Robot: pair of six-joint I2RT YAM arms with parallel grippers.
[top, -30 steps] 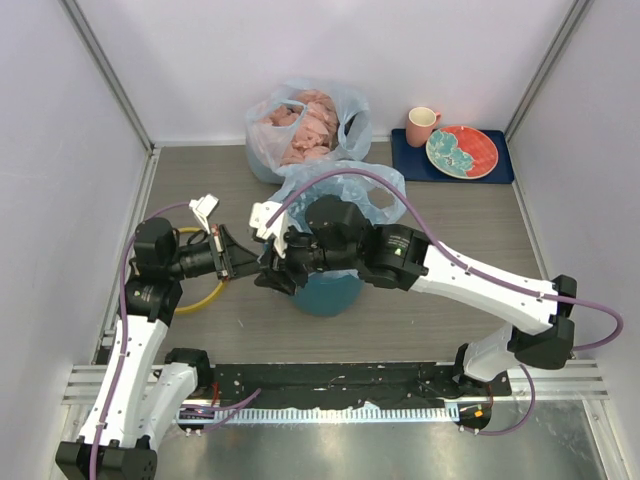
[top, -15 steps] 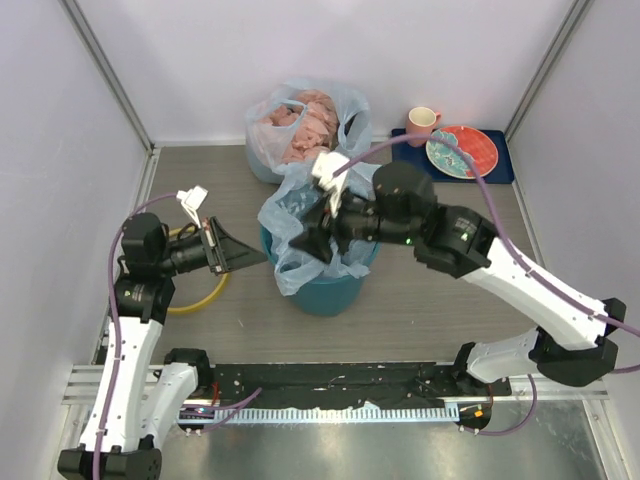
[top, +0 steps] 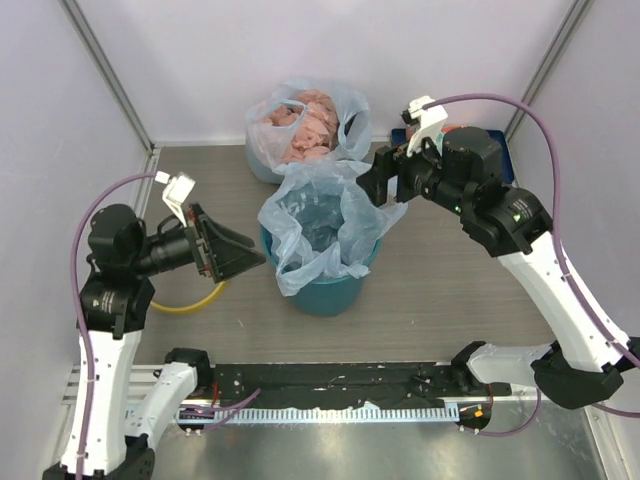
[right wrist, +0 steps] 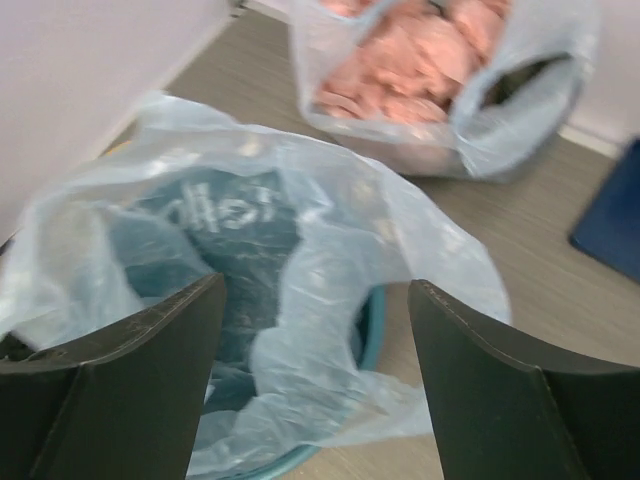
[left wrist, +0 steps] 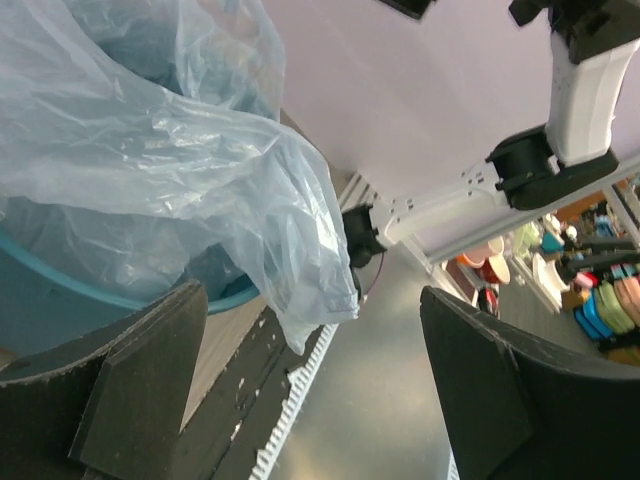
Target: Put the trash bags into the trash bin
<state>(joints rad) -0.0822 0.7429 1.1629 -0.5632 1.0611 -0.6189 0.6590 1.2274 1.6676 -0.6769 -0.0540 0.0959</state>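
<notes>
From above, the right gripper has drawn back toward the far-right corner, leaving the thin translucent light-blue plastic bag draped in the round teal plastic bin mid-counter. Left wrist: the left gripper gapes wide, empty. Right wrist: also wide, empty; the bag looks delivered.
</notes>
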